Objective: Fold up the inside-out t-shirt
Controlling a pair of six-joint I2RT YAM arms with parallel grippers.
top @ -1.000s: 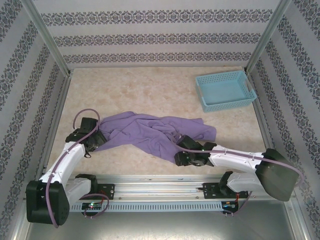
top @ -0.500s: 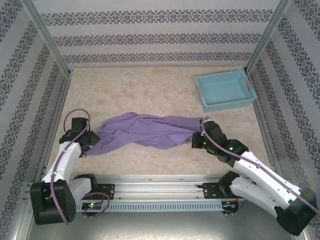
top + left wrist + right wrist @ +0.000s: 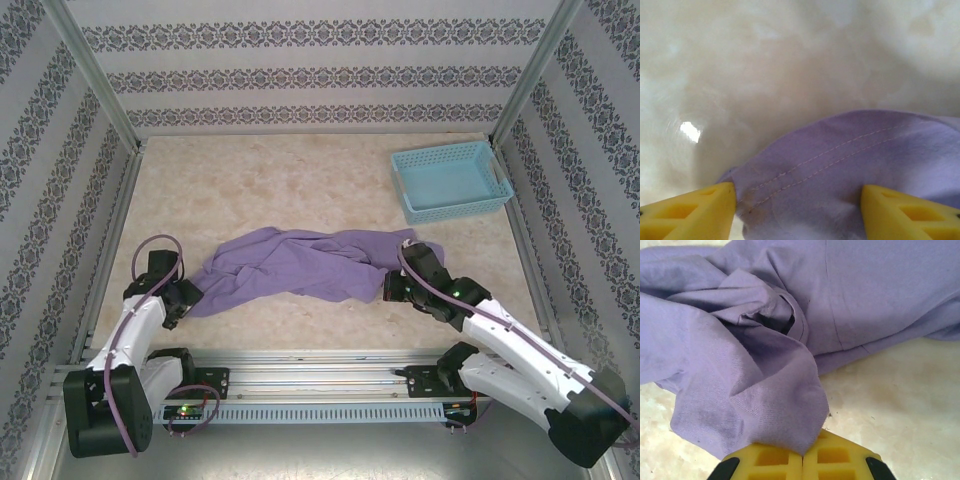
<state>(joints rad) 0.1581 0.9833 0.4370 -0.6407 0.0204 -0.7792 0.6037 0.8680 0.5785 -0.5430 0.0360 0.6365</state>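
The inside-out t-shirt (image 3: 290, 265) lies crumpled in a long lavender band across the near part of the table. At the band's left end my left gripper (image 3: 188, 297) is low over the cloth. In the left wrist view its yellow fingers (image 3: 690, 215) stand apart, with the stitched hem of the t-shirt (image 3: 850, 165) lying between them. My right gripper (image 3: 390, 287) sits at the band's right end. Seen from the right wrist, this gripper (image 3: 802, 456) is shut with a corner fold of the t-shirt (image 3: 765, 330) pinched at its tips.
A light blue lattice basket (image 3: 450, 180) stands at the far right of the table (image 3: 300, 180). Patterned walls and metal posts close in the left, right and back. Bare tabletop lies beyond the shirt.
The right arm shut on a fold at the shirt's near edge and lifted it to the right. The left gripper drew slightly nearer and its jaws narrowed. The shirt is about as long as before.
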